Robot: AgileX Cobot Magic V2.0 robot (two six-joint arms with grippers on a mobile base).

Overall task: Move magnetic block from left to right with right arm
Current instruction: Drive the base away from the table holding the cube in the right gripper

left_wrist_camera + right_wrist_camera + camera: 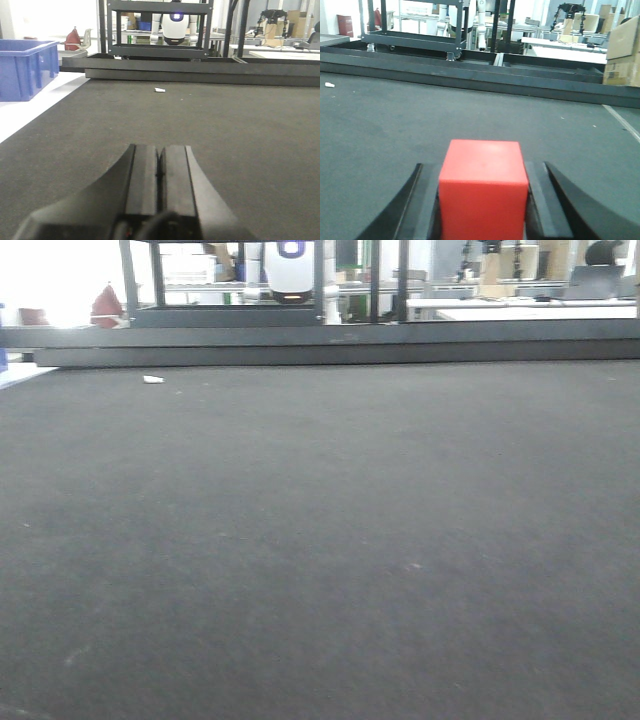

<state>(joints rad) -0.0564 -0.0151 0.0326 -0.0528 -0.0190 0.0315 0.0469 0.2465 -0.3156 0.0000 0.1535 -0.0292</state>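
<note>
The magnetic block [483,192] sits squarely between the right fingers [422,212], gripped on both sides; the left fingers [142,180] are pressed together, empty.

Overexposed white glare upper left, dim grainy dark mat [320,540], soft-focus left hand [160,149] up close.

magnetic block [483,185] bottom cut off; white scrap [159,90] too small
</note>
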